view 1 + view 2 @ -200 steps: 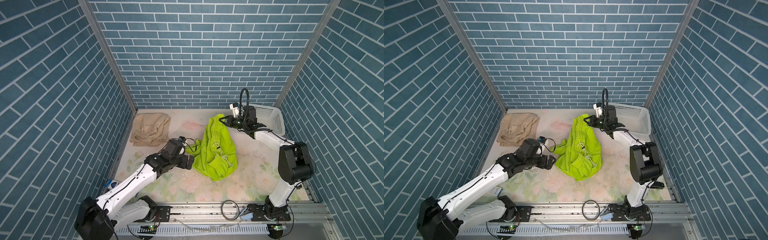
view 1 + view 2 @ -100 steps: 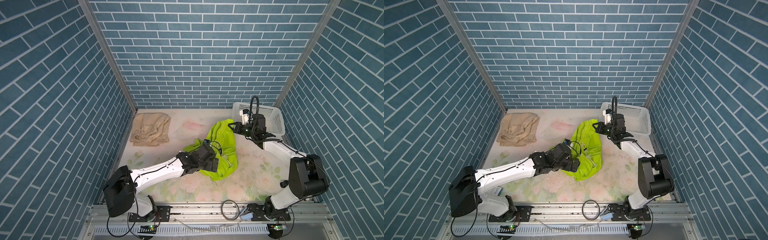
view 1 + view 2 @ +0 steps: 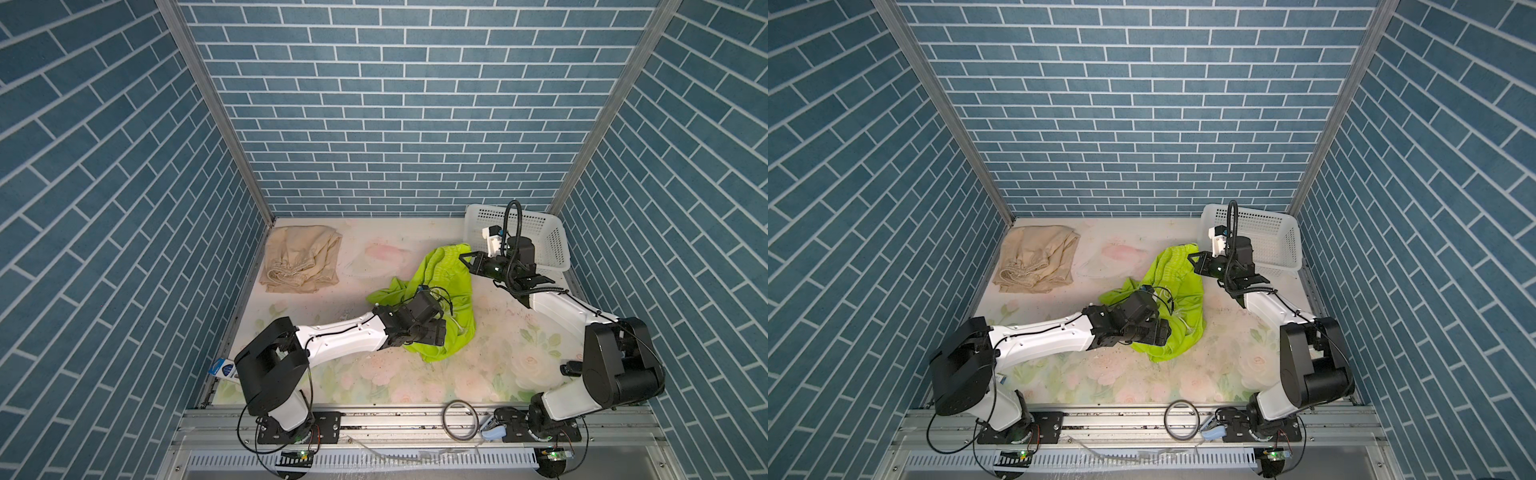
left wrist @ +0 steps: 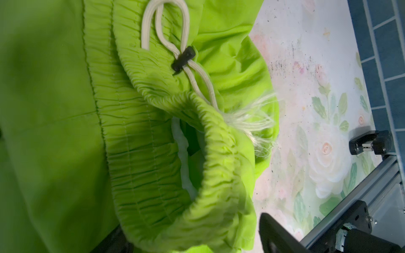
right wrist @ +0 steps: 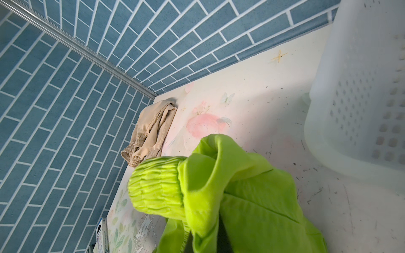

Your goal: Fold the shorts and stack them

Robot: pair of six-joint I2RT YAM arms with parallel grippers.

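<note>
Left gripper (image 3: 435,332) farther across lime shorts (image 3: 451,272)

no legible text or labels

In both top views the finger ends of the left hand (image 3: 434,332) stand out against the green shorts (image 3: 446,270), but the very tips cannot be made out. In the right wrist view that cloth hides the right hand (image 3: 468,262), probably pinching the waistband; the blurred basket (image 5: 361,109) runs off the edge.

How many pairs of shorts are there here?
2. The beige shorts lie by the far left corner; the lime-green shorts sit mid-table, one end held by the right gripper. Part of the basket is hidden.
</note>
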